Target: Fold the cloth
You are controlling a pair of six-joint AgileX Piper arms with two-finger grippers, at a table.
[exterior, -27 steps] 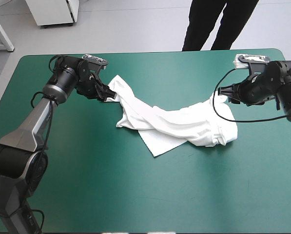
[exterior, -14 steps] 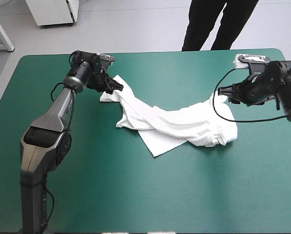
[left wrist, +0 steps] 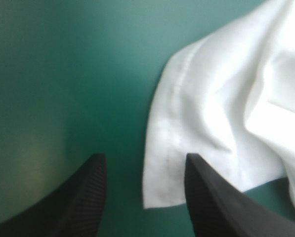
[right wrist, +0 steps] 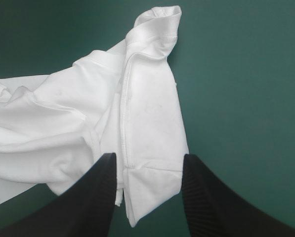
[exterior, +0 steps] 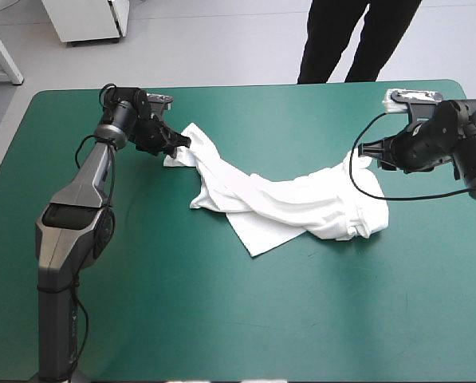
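2 grippers are seen in the high view at opposite ends of the T-shirt (exterior: pixel 285 203), which lies as a crumpled, twisted band across the table (exterior: pixel 222 319), running from near the far-left corner toward the right edge. The left gripper (exterior: pixel 182 144) is placed at the cloth's far-left end, the right gripper (exterior: pixel 363 154) at its right end. Nothing is folded yet. The step in hand is judged to be taking hold of both ends so that the cloth can be spread flat.

In the left wrist view, the left gripper (left wrist: pixel 143 160) is shown released, its black fingers (left wrist: pixel 88 187) standing apart. A hemmed corner of the T-shirt (left wrist: pixel 226 98) lies on the teal-green cover at the mouth of the gap, close against 1 finger, and no cloth is pinched. For a sound grasp, the gripper is best shifted sideways until the corner is centred, then advanced so that the hem sits well inside before the fingers are clenched.

In the right wrist view, the right gripper (right wrist: pixel 147 160) is likewise open, and a folded, seamed end of the T-shirt (right wrist: pixel 147 113) lies on the table well below its fingers. The cloth is not touched. Several layers appear stacked here, so the outer seam is better taken than the whole bulk. Once both ends are held, they are best lifted together and drawn apart gently, so that the twist is released without a corner slipping out.
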